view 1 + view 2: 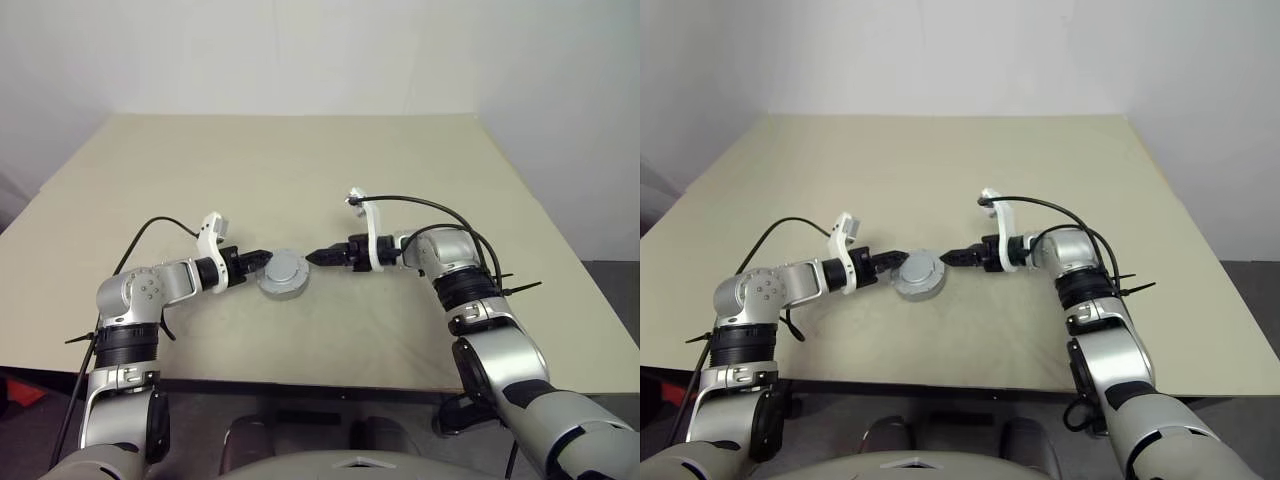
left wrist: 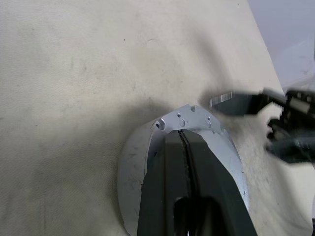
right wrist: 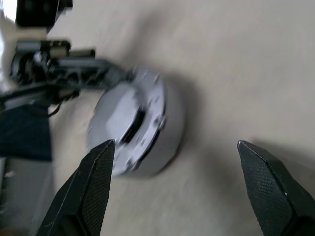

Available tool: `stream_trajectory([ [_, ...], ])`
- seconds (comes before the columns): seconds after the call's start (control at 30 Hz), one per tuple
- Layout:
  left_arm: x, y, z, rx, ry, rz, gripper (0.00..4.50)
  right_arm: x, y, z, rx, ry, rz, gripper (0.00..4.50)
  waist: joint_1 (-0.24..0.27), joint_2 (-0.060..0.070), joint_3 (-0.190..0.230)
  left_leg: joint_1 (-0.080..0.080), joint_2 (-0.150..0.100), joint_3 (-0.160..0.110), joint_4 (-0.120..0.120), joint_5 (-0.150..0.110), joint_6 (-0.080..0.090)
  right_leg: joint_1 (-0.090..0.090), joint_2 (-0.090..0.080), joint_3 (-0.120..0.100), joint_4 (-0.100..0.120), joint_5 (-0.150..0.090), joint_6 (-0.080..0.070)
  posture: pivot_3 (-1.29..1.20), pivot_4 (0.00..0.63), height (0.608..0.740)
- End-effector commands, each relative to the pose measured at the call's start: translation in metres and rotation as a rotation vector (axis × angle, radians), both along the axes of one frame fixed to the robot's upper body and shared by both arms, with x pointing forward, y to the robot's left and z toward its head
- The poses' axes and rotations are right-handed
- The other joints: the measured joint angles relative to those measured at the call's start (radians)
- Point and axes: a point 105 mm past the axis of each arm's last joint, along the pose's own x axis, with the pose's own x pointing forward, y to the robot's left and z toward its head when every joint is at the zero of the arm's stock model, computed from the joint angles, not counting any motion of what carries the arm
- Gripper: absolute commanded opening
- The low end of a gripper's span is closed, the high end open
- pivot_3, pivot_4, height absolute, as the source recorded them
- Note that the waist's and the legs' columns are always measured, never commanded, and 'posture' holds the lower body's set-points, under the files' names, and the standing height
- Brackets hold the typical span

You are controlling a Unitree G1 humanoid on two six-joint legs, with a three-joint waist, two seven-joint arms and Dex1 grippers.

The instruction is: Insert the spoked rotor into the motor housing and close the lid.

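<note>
Silver-grey lid (image 1: 285,273) sits on the motor housing, low centre of frame on the beige surface (image 1: 300,170). Left end effector (image 1: 262,259) is pinched together, touching its rim; right end effector (image 1: 312,256) spread wide. Rigid, slick metal, likely hefty: grip across the rim.

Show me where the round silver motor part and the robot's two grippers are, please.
lid (image 1: 284,273): left eye view, on its flat silver top.
left gripper (image 1: 262,259): left eye view, at its shut fingertips beside the lid.
right gripper (image 3: 177,187): right wrist view, midway between its spread fingertips.
</note>
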Motion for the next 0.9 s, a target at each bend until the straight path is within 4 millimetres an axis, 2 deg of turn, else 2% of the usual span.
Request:
stream_trajectory([
  [0.03,-0.009,-0.001,-0.02,0.033,0.084,-0.014,0.0,-0.007,0.005,0.011,0.024,0.028,0.028,4.49,0.002,0.0,0.0,0.0,0.0,0.0,0.0,0.0,0.0,0.0,0.0,0.0,0.0,0.0,0.0,0.0,0.0,0.74],
  [0.2,-0.01,0.003,-0.02,0.043,0.08,-0.001,0.0,-0.016,0.008,-0.001,0.006,0.154,-0.009,4.49,0.006,0.0,0.0,0.0,0.0,0.0,0.0,0.0,-0.001,0.0,0.0,0.0,0.0,0.0,0.0,0.0,0.0,0.74],
  [0.4,-0.009,0.007,-0.019,0.049,0.072,0.013,0.0,-0.022,0.022,-0.009,-0.017,0.247,-0.042,4.49,0.003,-0.001,-0.002,0.002,0.0,0.0,0.0,0.001,-0.001,0.0,0.0,0.0,0.001,0.0,0.0,0.0,0.0,0.74],
  [0.7,-0.009,0.012,-0.019,0.057,0.065,0.037,0.0,-0.013,0.045,0.004,0.051,0.319,-0.097,4.49,-0.004,-0.001,-0.002,0.004,0.001,0.0,0.0,0.002,-0.003,0.001,0.0,0.0,0.003,0.0,0.0,0.0,0.0,0.74],
  [0.9,-0.008,0.016,-0.018,0.065,0.059,0.049,0.0,-0.018,0.059,0.012,0.107,0.369,-0.086,4.49,-0.003,-0.001,-0.002,0.003,0.0,0.0,0.0,0.002,-0.004,0.001,0.0,0.0,0.002,0.0,0.0,0.0,0.0,0.74],
])
